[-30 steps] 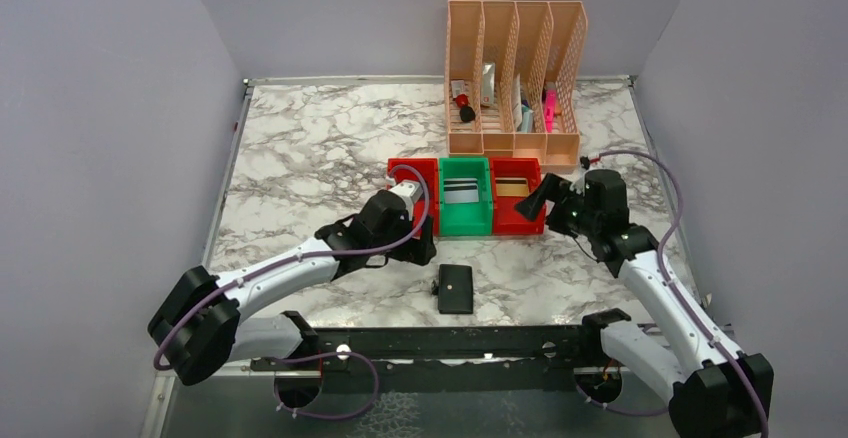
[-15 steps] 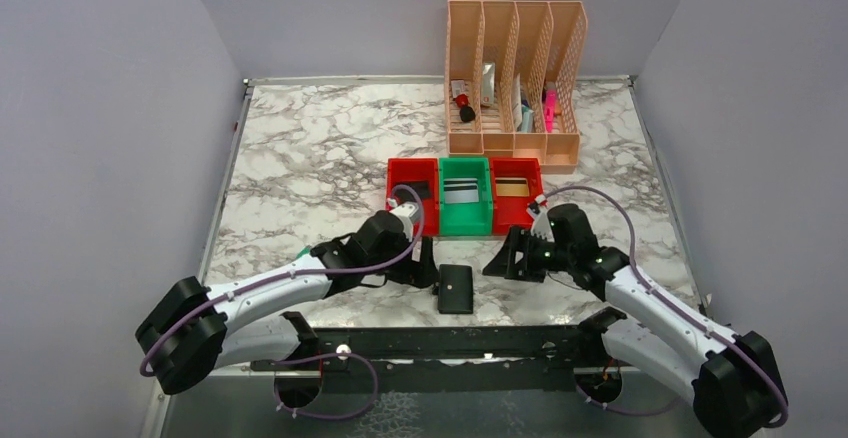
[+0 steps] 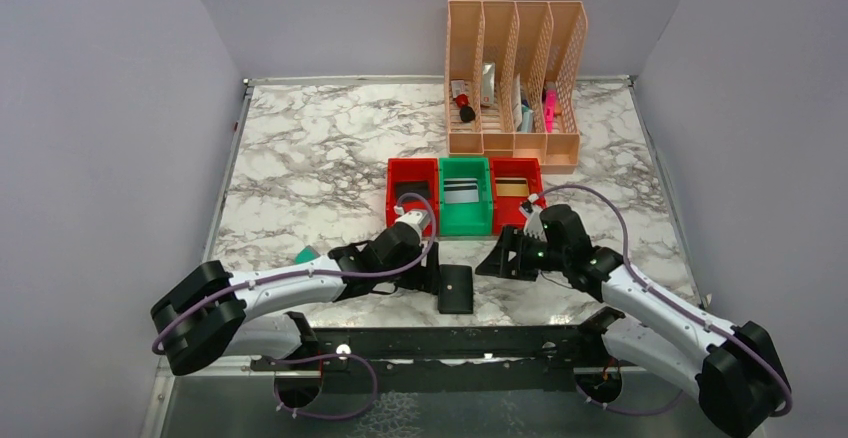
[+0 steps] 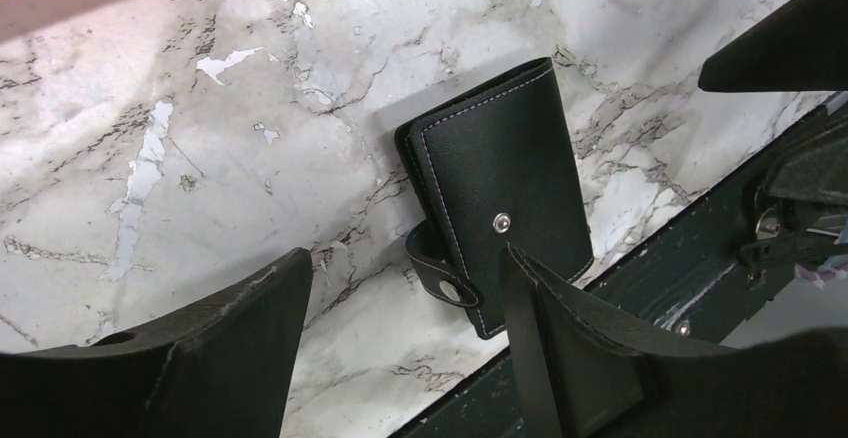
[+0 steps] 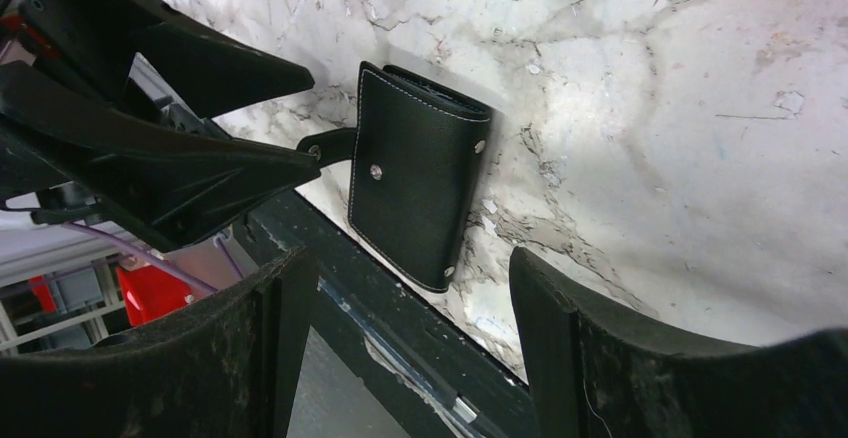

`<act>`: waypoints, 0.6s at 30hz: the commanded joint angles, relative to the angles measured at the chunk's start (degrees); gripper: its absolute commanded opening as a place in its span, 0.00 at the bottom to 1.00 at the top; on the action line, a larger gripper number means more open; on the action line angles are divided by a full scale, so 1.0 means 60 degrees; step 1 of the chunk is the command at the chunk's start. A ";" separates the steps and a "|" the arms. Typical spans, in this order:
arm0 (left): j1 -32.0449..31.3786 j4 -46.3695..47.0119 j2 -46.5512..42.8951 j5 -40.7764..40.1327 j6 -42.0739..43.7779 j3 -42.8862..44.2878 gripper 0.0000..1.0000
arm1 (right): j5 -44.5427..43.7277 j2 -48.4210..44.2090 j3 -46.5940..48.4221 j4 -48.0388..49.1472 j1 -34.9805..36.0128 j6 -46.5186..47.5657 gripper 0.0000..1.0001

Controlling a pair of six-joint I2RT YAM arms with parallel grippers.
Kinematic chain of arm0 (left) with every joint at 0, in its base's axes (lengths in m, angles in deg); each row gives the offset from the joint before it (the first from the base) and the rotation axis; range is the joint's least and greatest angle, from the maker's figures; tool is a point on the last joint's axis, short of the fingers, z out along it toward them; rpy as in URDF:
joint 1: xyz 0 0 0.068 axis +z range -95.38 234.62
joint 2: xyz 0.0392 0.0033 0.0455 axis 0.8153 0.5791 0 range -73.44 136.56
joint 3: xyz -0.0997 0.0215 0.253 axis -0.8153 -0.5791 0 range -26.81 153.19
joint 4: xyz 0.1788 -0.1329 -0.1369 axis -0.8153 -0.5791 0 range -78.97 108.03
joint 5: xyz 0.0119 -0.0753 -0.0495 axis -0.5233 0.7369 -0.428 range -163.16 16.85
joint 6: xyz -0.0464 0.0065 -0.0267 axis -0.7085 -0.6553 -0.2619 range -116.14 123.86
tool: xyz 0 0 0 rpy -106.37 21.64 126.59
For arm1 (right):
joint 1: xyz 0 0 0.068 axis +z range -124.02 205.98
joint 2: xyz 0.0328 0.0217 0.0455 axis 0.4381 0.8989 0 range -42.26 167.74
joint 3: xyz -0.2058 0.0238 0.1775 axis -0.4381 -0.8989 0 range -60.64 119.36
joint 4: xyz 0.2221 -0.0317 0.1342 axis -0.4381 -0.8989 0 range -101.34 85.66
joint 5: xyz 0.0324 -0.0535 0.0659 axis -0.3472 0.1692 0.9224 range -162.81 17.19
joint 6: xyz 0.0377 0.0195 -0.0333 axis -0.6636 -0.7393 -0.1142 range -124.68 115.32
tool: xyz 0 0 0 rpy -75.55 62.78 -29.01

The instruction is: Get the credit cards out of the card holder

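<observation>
One stitched black card holder lies closed between wide-spread left hand and right hand.

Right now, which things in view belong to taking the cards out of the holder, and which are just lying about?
For the job: closed black card holder; left end effector; right end effector, both open near it.
Lying about: peach file rack; small green block; red and green bins.
</observation>
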 commanded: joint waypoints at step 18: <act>-0.0110 0.0566 0.0597 0.0830 0.0361 -0.0027 0.42 | 0.0096 0.0667 -0.0408 0.1170 0.0288 -0.0496 0.75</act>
